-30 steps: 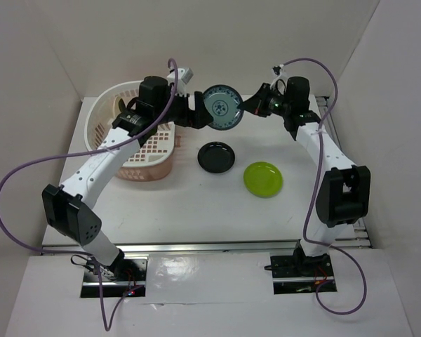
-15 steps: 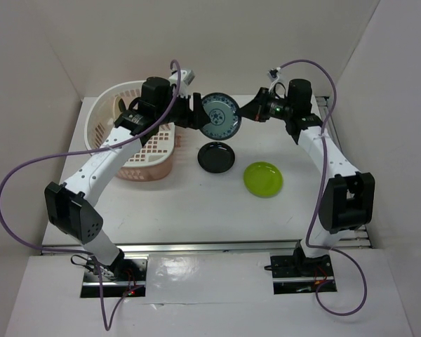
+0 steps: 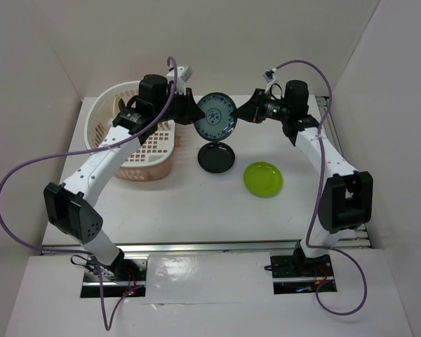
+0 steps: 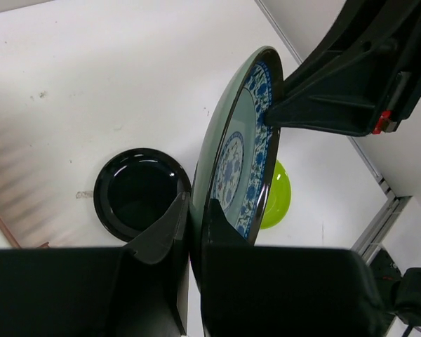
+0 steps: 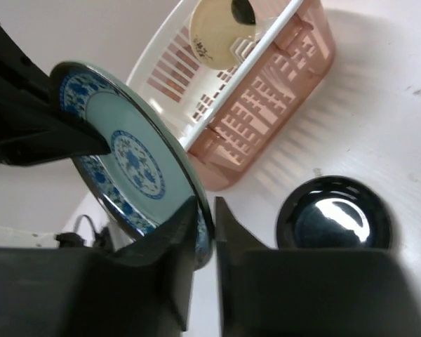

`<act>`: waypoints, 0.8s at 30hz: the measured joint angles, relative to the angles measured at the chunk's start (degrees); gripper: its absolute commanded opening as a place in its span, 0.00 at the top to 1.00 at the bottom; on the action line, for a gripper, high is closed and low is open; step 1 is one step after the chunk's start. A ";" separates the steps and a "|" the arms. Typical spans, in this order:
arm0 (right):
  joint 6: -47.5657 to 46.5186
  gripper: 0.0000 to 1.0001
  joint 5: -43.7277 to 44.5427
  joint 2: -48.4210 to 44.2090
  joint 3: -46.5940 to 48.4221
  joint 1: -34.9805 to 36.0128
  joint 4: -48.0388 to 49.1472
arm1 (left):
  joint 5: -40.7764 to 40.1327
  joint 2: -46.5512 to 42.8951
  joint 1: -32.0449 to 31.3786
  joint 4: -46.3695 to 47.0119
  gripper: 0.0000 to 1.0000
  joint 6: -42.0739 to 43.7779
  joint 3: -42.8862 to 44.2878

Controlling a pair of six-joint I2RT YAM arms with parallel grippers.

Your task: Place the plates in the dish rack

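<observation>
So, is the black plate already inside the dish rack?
No, the black plate lies flat on the table, outside the dish rack.

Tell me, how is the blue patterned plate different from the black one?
The patterned plate is teal with blue flowers; the black plate is plain and glossy. The patterned plate stands on edge in the air, pinched at its rim by the left gripper while the right gripper lets go; the black plate lies flat on the table, untouched. Both are small, round and outside the rack.
</observation>
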 measured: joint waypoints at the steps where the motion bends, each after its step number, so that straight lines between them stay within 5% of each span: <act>1: 0.87 0.37 -0.02 0.00 -0.17 0.07 0.09 | -0.09 0.00 -0.09 0.04 1.00 0.46 0.00; 2: 1.92 0.22 -0.07 0.00 -0.35 0.22 0.11 | -0.31 0.00 -0.26 -0.02 1.00 1.01 0.00; 5: 3.39 0.00 -0.52 0.00 -0.50 1.07 0.92 | -1.11 0.00 -0.68 -0.94 1.00 1.66 0.00; 14: 4.85 0.00 4.44 0.02 -0.50 1.44 1.95 | -6.99 -0.02 1.14 -4.07 1.00 3.19 2.95; 24: 5.31 0.00 10.16 0.02 -0.57 -2.99 1.75 | -33.90 -0.24 8.46 -3.48 1.00 10.49 3.63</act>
